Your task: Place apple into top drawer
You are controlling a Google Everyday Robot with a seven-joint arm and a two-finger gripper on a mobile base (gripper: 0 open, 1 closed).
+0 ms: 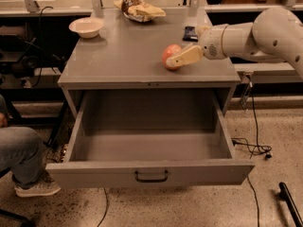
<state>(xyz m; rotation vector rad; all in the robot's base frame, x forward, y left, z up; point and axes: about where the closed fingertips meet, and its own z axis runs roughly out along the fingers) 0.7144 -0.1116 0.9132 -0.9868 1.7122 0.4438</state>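
Pinkish-red apple [168, 54] sits at the right of the grey surface [128, 56], the hand [177, 60] overlapping it; the top drawer [151, 148] below is pulled open.

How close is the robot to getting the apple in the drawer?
Done: the drawer is pulled wide open. In hand: the gripper is right at the apple, which sits on the cabinet top. Left: grab the apple, lift it and lower it into the drawer.

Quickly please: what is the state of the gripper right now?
Gripper: at the apple on the cabinet top, above the open top drawer; fully open.
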